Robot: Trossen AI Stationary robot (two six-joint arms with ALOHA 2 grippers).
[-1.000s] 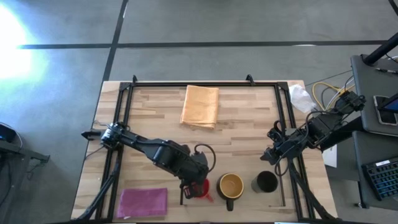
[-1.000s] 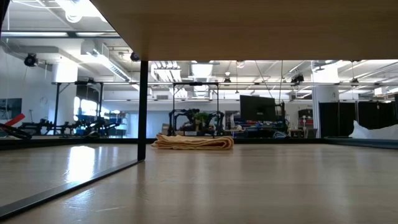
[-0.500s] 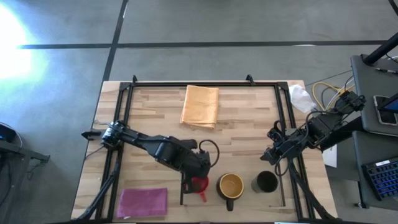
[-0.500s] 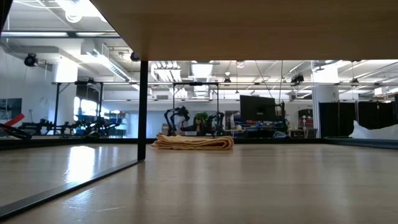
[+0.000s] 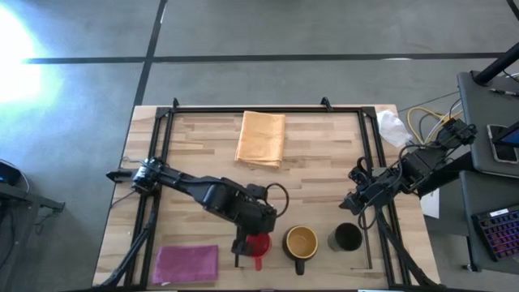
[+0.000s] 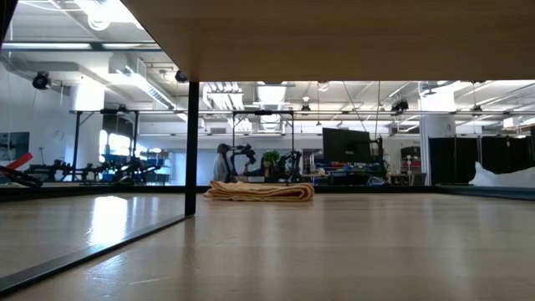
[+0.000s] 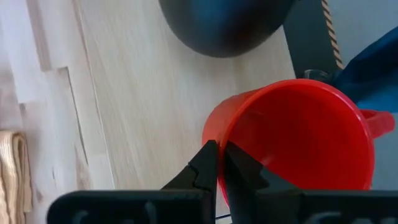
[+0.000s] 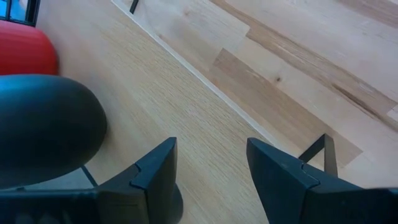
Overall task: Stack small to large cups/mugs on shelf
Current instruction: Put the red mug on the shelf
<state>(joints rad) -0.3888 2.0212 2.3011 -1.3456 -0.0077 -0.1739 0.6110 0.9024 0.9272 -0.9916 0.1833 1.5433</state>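
Left gripper (image 5: 253, 241) is right down on the pink-red mug (image 5: 259, 242), and the left wrist view shows its two dark fingers (image 7: 211, 168) pressed against the mug's rim, one either side of the wall, pinching it. That mug sits inside the shelf (image 5: 324, 259), the pale-wood area edged by thin dark strips at the near edge of the table (image 5: 324, 162), a little to the right of its left-hand strip. Just to the gripper's right stands the dark brown mug (image 5: 301, 242), yellow inside, handle pointing toward the table's near edge. Further right again is the black mug (image 5: 347, 237), also within the shelf, so all three are lined up in a row. To the left gripper's other side, near the table corner, lies the magenta cloth (image 5: 186, 264). Well beyond it, toward the far edge, rests the orange cloth (image 5: 261, 138), folded.

Right gripper (image 5: 354, 197) hangs just beyond the black mug, fingers part open with bare wood showing between them in the right wrist view, touching nothing.
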